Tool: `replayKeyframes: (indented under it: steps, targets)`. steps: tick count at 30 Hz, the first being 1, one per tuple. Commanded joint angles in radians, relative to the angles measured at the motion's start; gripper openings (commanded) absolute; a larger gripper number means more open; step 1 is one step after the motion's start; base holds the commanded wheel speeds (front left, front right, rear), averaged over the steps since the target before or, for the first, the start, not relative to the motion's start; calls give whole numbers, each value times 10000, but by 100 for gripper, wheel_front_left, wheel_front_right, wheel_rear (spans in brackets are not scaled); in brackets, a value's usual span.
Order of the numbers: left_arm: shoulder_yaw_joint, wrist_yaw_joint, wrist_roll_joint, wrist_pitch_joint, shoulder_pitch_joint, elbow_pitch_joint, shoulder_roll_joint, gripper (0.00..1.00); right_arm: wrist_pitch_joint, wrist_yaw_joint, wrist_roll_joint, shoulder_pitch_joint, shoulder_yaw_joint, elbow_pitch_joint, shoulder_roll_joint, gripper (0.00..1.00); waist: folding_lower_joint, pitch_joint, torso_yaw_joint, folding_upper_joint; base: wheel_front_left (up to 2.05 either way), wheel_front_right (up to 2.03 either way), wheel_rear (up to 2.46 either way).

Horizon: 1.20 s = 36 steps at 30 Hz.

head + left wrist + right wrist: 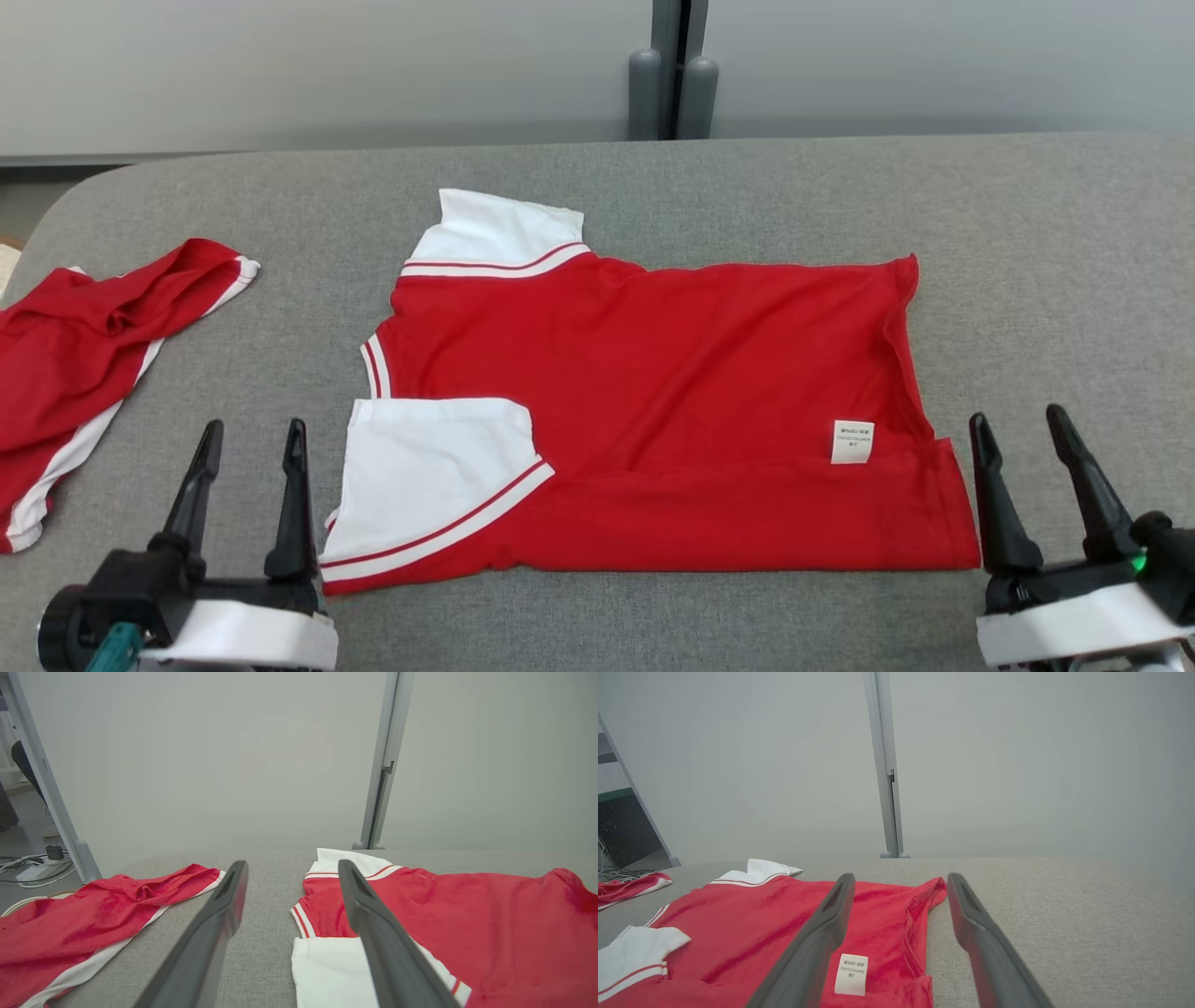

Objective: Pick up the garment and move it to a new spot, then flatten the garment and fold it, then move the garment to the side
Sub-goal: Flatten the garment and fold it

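Left gripper [256,425], right gripper [1016,413]: spread wide, empty; grey cloth table [747,187], pale wall [280,75].

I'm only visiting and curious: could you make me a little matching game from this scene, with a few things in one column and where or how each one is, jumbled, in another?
1. spread-out shirt
2. crumpled red garment
3. white label
4. left arm's fingers

A. at the left edge of the table
B. apart, holding nothing
C. middle of the table
D. on the shirt, near its right end

Pairs: 1-C, 2-A, 3-D, 4-B
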Motion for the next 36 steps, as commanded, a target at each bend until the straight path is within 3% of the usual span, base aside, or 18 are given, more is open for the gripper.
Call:
replayKeyframes:
  steps: [1, 10, 24, 30, 36]
  targets:
    - [5, 91, 67, -47, 221, -135, -40, 100, 75, -4, 31, 212, 29, -59, -25, 100, -1, -232, -61, 0, 0, 0, 0]
    - [-149, 340, 273, -17, 1434, -423, -68, 100, 414, -4, 201, 1265, 30, -450, 118, 100, -1, -687, -151, 0, 0, 0, 0]
    - [-349, 273, 185, 300, 1324, -367, 27, 100, 510, -4, 282, 1197, 63, -417, 120, 100, -1, -635, -163, 0, 0, 0, 0]
    - [-555, -272, -536, 565, 971, 754, -296, 100, 629, -4, 251, 1135, -156, 319, 302, 100, -1, -204, -21, 0, 0, 0, 0]
    - [-618, -1140, -1312, 760, 54, 2918, -464, 100, 564, -4, 414, 574, -167, 2278, 550, 100, -1, 459, 198, 0, 0, 0, 0]
